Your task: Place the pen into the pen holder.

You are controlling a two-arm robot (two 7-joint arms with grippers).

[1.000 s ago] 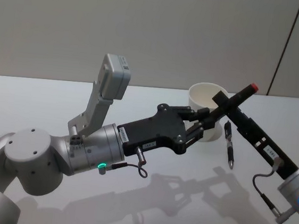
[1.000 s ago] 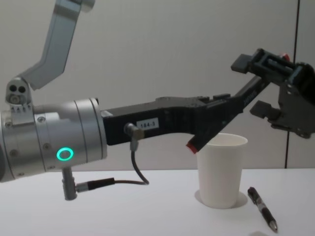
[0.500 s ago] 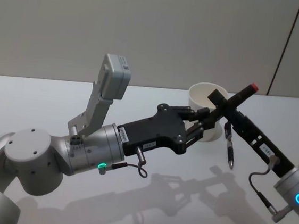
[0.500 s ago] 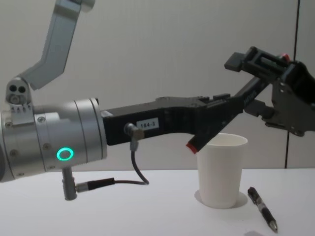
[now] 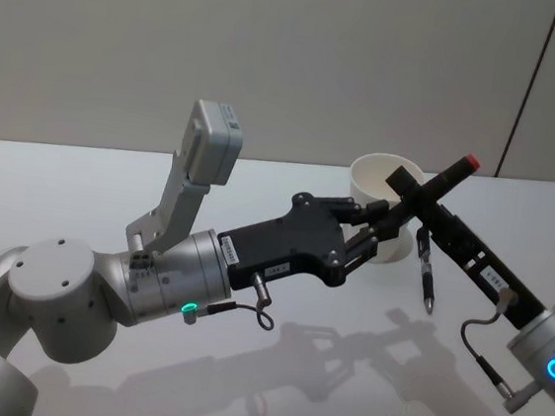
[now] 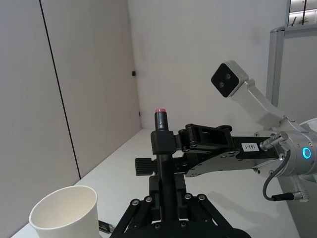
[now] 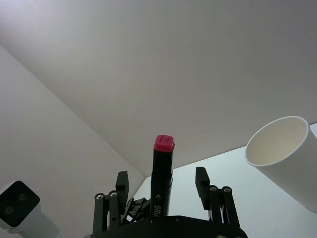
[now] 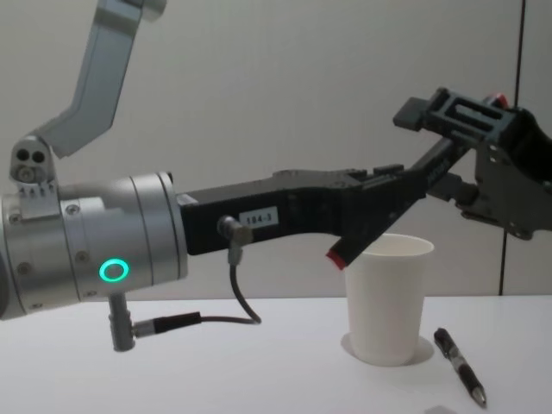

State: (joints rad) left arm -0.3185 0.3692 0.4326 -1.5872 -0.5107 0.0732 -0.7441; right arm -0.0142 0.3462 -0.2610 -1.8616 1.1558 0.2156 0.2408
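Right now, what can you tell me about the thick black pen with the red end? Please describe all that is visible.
The pen is a long, thick black marker, plastic by its look, with a red end and white print on its barrel. It hangs tilted in the air, red end up, close to the white cup. The left claw is shut on it near its middle; the right claw is open around its upper part.

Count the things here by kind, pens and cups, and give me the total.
Pens: 2, the red-ended marker pen and the thinner click pen.
Paper cup: 1.
Total: 3.
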